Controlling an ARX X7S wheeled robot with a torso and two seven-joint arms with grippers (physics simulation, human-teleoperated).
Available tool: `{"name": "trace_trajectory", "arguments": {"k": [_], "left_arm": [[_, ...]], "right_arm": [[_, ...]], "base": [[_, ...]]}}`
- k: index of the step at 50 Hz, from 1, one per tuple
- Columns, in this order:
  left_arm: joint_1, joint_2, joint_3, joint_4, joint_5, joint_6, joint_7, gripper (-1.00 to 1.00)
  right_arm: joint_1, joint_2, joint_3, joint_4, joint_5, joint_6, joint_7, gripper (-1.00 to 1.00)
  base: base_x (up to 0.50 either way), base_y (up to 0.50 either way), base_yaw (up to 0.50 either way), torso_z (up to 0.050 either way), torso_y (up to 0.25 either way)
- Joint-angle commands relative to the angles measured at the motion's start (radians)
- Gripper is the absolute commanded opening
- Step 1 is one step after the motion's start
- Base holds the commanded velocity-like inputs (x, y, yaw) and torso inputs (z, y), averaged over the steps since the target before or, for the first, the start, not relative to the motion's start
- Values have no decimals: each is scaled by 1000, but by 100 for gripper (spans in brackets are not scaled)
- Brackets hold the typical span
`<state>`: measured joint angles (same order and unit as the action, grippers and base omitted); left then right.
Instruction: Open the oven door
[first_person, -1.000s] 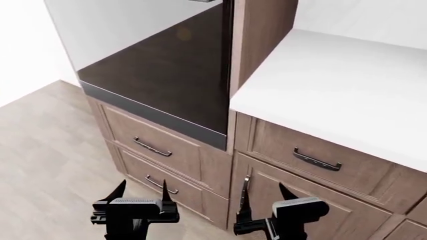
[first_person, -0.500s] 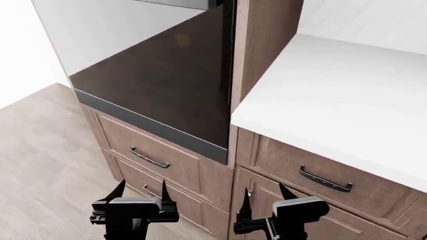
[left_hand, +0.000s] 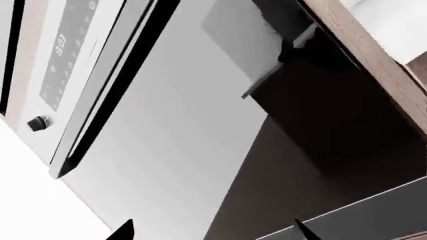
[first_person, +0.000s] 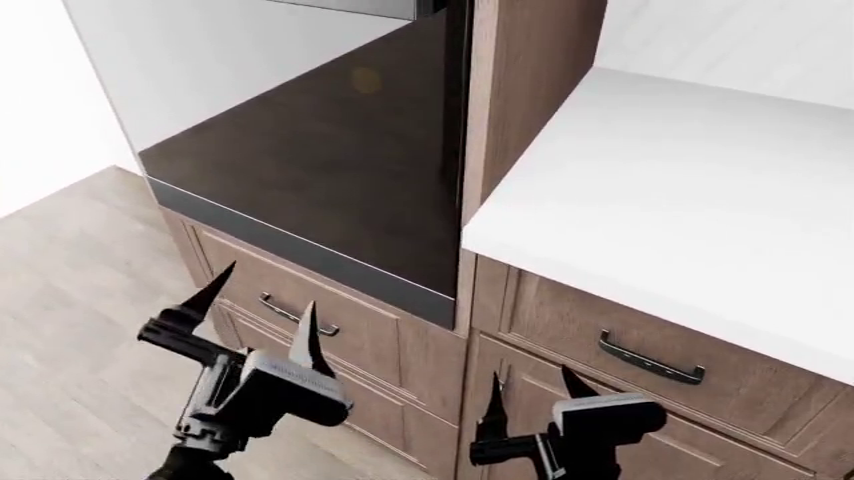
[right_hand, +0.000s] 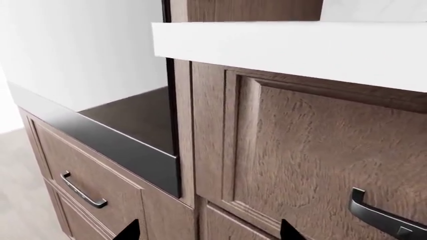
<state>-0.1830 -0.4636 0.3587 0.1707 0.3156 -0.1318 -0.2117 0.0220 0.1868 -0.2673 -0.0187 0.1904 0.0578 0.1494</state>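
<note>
Left end effector (first_person: 254, 325), fingers spread and empty, hovered before the drawers, nearer than the spread right end effector (first_person: 531, 398) to the oven door (first_person: 320, 170), whose glossy panel lay above and ahead; its bar handle (left_hand: 280, 60) ran horizontally higher up.

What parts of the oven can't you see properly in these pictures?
- Oven door top and bar handle: cut off by the head view's upper edge.
- Handle in the left wrist view: only one end shows.
- Left end effector in its wrist view: only the fingertips show.
</note>
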Motion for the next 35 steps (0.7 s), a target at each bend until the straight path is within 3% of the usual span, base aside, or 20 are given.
{"name": "trace_trajectory", "arguments": {"k": [1,8,14,21,35], "left_arm": [[-182,-233,66,96,309,-36,99,100],[-316,-291,55,66,391,20,71,100],[-504,-309,71,31,406,73,147,100],[-713,-251,113,-28,429,95,234,100],[-861,-142,201,-230,457,127,257,100]], "right_arm": [[-3,8,4,-19,20,1,3,100],[-8,8,28,-46,85,10,-11,100],[-12,8,33,-54,126,0,-34,100],[-7,0,55,-49,208,13,-61,100],[-12,-8,73,-47,256,-28,-73,100]], "base": [[0,0,0,0,0],[0,0,0,0,0],[0,0,0,0,0],[0,0,0,0,0],[0,0,0,0,0]]}}
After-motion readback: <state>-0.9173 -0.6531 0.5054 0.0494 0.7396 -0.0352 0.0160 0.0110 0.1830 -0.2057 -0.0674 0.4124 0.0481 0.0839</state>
